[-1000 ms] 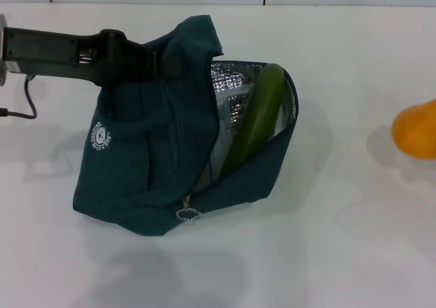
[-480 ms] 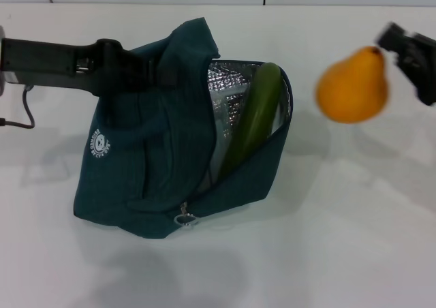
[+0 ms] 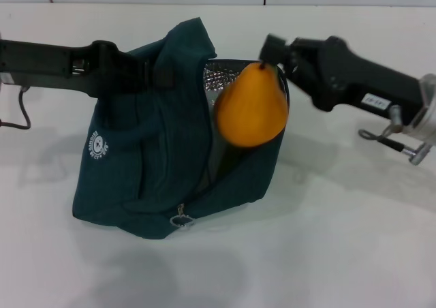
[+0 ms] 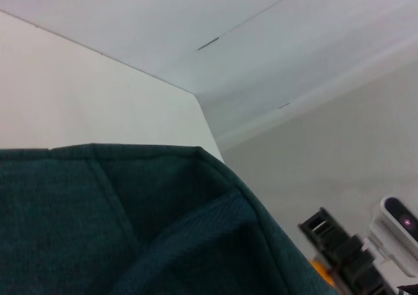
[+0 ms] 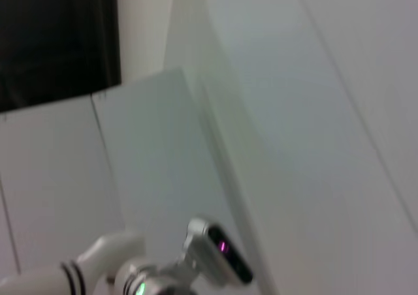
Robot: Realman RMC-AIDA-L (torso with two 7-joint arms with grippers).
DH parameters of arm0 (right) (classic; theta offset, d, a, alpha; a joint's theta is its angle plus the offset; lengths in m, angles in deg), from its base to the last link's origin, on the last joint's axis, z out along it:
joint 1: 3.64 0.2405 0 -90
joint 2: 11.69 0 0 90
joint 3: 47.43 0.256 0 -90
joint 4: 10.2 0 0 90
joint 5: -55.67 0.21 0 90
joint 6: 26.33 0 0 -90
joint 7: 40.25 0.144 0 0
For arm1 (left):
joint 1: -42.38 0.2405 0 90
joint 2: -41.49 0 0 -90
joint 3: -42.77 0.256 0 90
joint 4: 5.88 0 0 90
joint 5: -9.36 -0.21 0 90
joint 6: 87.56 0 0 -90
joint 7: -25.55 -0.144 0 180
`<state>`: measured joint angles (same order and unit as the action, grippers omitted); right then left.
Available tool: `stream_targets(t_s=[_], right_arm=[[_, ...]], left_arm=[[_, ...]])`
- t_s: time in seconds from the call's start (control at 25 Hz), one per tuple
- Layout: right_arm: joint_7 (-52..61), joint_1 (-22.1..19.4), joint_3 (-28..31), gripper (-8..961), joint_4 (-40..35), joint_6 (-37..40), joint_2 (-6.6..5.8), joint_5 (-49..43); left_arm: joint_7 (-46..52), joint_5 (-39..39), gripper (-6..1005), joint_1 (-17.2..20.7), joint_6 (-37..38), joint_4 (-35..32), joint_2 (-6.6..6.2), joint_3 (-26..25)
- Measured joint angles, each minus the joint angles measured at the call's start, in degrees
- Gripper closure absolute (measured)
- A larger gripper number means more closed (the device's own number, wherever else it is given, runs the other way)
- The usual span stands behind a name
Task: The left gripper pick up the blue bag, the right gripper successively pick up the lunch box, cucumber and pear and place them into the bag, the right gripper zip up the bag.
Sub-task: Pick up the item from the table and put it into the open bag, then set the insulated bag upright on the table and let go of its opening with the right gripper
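Head view: we see the left gripper (image 3: 155, 74), jaws clamped on the dark teal fabric bag (image 3: 150, 165) standing on the white desk (image 3: 327, 240). The right gripper (image 3: 271, 56), jaws gripping the stem end, holds the orange-yellow pear (image 3: 251, 107) above the bag's foil-lined opening. Left wrist view: bag fabric fills the foreground.

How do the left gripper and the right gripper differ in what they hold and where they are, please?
The left gripper grips the upper fabric edge of the blue bag, whereas the right gripper carries the pear by its top. The left comes in from the bag's left side; the right hangs over the bag's foil-lined opening. Both are black claws on black links.
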<state>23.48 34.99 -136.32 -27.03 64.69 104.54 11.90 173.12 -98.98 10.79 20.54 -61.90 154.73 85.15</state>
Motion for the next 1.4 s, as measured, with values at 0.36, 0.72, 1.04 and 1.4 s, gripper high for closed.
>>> stream_targets(t_s=[0.36, 0.72, 1.04, 1.4], right_arm=[[1.84, 0.8, -9.34, 932, -6.24, -7.76, -0.03, 0.21], [2.48, 2.36, -13.46, 932, -7.61, -11.11, -0.05, 1.73], [4.3, 1.41, -14.66, 915, -8.33, -13.98, -0.04, 3.96], [6.93, -3.48, -14.06, 612, -8.49, -12.83, -0.52, 11.61]], left_arm=[[-1.39, -0.26, 948, -0.02, 0.0, 2.11, -0.41, 0.01], [-1.48, -0.08, 947, 0.01, 0.0, 2.15, -0.65, 0.21], [-1.5, -0.06, 947, -0.06, 0.0, 2.15, -0.67, 0.26], [-1.5, -0.03, 946, 0.03, 0.0, 2.15, -0.67, -0.04]])
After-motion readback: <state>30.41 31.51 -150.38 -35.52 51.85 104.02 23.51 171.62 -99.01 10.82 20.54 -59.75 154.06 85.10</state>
